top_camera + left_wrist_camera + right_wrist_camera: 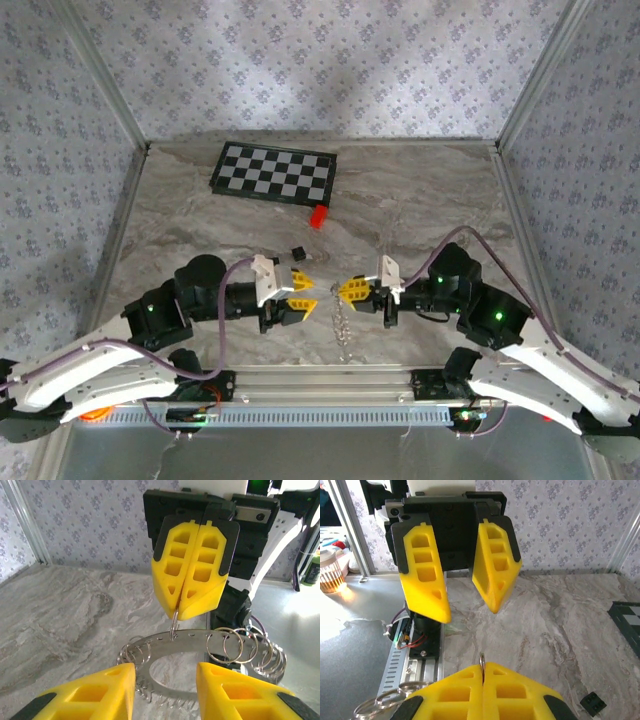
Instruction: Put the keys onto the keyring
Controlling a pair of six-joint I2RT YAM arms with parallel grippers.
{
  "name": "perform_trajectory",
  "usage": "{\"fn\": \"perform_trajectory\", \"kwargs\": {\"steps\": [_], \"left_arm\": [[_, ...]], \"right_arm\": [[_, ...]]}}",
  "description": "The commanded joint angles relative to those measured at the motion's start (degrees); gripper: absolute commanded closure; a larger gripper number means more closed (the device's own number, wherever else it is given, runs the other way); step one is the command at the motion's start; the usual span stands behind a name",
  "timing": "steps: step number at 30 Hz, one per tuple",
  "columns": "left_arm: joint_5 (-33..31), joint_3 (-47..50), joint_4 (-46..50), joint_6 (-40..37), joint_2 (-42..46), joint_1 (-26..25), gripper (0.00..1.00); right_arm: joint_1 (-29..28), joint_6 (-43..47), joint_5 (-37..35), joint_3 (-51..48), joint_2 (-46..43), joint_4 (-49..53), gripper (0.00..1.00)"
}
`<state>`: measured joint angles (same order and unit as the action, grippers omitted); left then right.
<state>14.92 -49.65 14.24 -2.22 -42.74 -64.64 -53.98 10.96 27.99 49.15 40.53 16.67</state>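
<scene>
- Room: both grippers sit tip to tip over the near strip of the table (200, 215), close above the base rail (330, 380). On their far side there is open marble up to the checkerboard (275, 172). Side walls are well apart from either wrist.
- Clutter: black cube (297, 251) lies just beyond the left gripper (312, 294), on its far side. Red block (318, 217) is farther out, at the checkerboard's near corner.
- Right gripper (345, 290): jaws fully closed, pinching one thin wire ring of the keyring (200, 639) at the very tips. The wire shows in the seam between its own fingers in the right wrist view.
- Keyring hangs straight below the right gripper's tips. It is a flat curved metal band with holes, with split rings bunched at both ends.
- From the left gripper the keyring is dead ahead and slightly lower, and the band's middle lines up with the gap between its fingers (95, 695).
- Left gripper: partly open, nothing between the pads. Its tips face the right gripper's, near but not touching.
- The keyring's lower edge hangs clear of the marble.
- In the top view the keyring reads as a thin chain, no detail.
- In the right wrist view its own fingers hide most of the keyring; a few rings poke out at lower left, cut off by the frame edge.
</scene>
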Motion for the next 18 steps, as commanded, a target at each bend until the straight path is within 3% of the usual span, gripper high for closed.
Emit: {"fn": "perform_trajectory", "kwargs": {"steps": [1,18], "left_arm": [[0.34,-2.6,1.87,1.24,-1.02,-0.31,0.64],[3.77,-5.46,2.37,-0.2,-7.42,-0.33,0.75]], "right_arm": [[-0.93,2.63,-1.56,3.98,0.92,3.57,1.0],[-7.15,7.31,-10.02,8.47,4.88,9.73,1.0]]}}
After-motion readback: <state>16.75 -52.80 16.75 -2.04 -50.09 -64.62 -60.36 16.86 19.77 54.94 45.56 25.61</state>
